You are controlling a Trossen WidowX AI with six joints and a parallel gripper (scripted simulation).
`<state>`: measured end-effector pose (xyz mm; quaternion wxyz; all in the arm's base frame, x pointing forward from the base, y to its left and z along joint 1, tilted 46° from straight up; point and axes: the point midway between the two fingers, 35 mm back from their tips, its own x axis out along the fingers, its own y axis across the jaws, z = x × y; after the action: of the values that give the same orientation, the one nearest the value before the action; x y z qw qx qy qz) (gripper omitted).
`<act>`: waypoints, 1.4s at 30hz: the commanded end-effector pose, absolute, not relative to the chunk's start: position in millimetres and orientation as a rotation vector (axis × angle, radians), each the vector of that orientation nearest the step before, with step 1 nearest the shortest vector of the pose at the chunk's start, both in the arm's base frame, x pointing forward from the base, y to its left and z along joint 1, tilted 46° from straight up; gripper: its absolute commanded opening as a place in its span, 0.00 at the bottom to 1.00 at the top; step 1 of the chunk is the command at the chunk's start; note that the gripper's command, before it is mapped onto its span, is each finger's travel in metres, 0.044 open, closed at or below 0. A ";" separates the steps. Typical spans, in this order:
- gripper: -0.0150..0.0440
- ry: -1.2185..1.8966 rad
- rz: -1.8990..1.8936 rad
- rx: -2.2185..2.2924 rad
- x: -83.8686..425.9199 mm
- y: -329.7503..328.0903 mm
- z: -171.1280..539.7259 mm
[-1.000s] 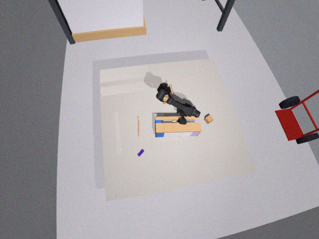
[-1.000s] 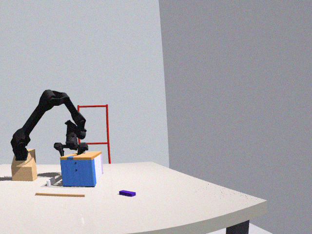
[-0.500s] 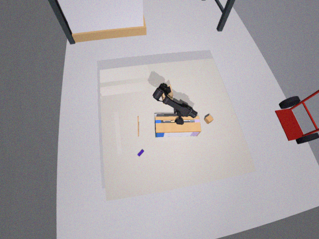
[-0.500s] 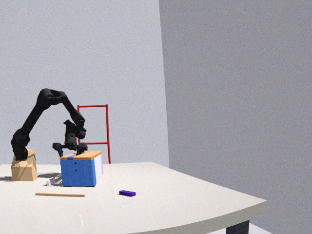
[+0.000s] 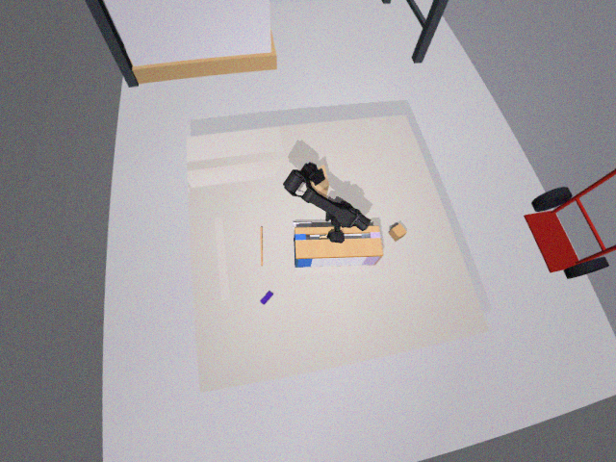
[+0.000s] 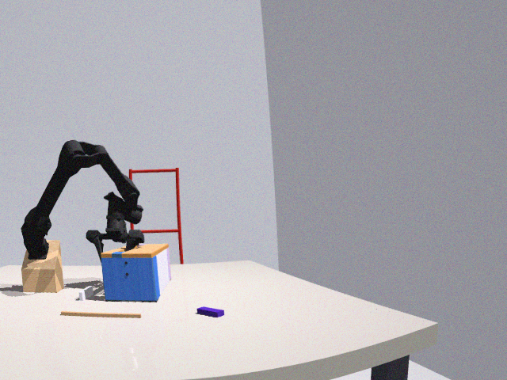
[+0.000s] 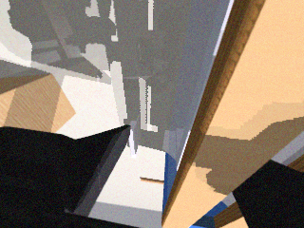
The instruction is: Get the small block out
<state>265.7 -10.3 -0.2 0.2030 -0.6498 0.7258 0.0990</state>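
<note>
The box stands on the table, with a wooden top split by a long slot, a blue end and a pale lilac end. My gripper is open and empty, straddling the top's arm-side strip. One finger is outside the box's arm-side face; the other is at the slot, and how far its tip reaches in is hidden. A low white rail lies along the arm side. I cannot make out the small block on the shelf for certain; the top and arm cover most of the inside.
A thin wooden rod lies beyond the blue end. A purple block lies farther out. A tan cube sits beyond the lilac end. The wooden arm base stands across from the box.
</note>
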 end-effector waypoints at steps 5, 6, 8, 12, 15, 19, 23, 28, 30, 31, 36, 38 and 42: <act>0.93 2.022 0.275 -1.817 264.1 -19.2 9.7; 0.93 2.022 0.275 -1.817 263.8 -20.3 10.8; 0.93 2.023 0.274 -1.818 263.3 -22.4 13.0; 0.93 2.023 0.274 -1.818 262.3 -26.7 17.3; 0.93 2.023 0.274 -1.818 261.5 -29.8 20.6; 0.93 2.023 0.274 -1.818 260.5 -34.0 24.9; 0.93 2.024 0.274 -1.818 259.4 -38.1 29.1; 0.93 2.024 0.274 -1.819 258.2 -42.9 34.1; 0.93 2.024 0.274 -1.819 257.8 -44.9 36.1; 0.93 2.024 0.274 -1.819 257.5 -46.0 37.2; 0.93 2.024 0.273 -1.819 256.3 -51.0 42.4; 0.93 2.024 0.273 -1.819 255.7 -53.1 44.6; 0.93 2.025 0.273 -1.819 254.7 -57.4 49.0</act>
<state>255.3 -53.8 44.6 0.2018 -0.6499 0.7260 0.0989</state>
